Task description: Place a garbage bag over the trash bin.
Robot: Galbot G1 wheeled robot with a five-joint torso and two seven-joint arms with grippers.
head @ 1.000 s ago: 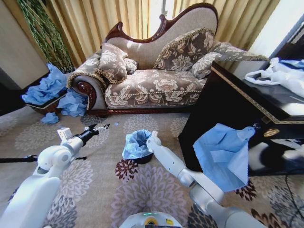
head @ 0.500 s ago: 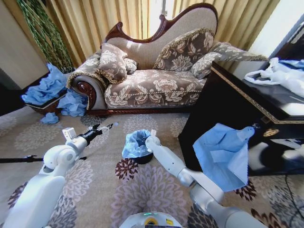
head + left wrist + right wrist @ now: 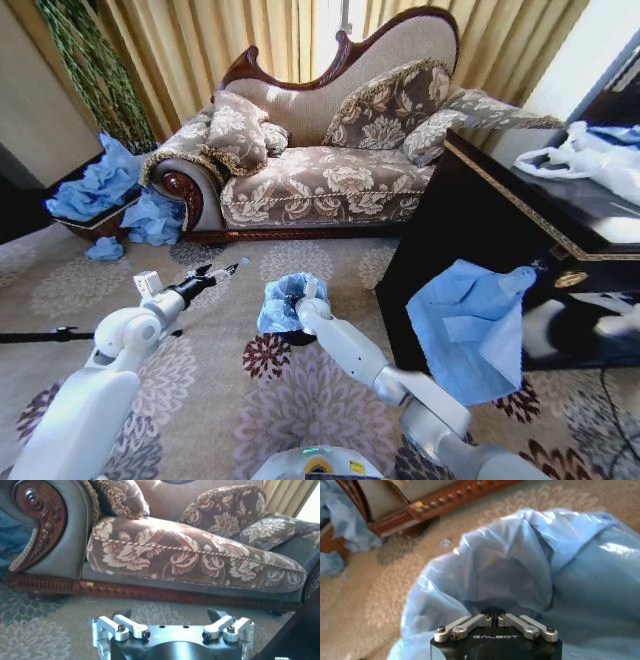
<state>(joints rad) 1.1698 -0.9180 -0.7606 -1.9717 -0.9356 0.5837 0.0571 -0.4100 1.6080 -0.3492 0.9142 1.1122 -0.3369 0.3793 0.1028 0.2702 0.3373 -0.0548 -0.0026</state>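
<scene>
The trash bin stands on the carpet in front of the sofa, only its dark base showing. The light-blue garbage bag is draped over it, its mouth open and crumpled. My right gripper is in the bag's mouth. In the right wrist view the right gripper has its fingers pressed together inside the mouth of the garbage bag. My left gripper hovers to the left of the bin, apart from it. The left gripper is open and holds nothing.
A patterned sofa stands behind the bin. A dark cabinet on the right carries white bags, and a large blue sheet hangs on its front. Blue plastic is piled at the left. A black rod lies on the carpet.
My right gripper has shifted a little to the left at the bag's mouth. The left gripper has moved slightly right, toward the bin.
</scene>
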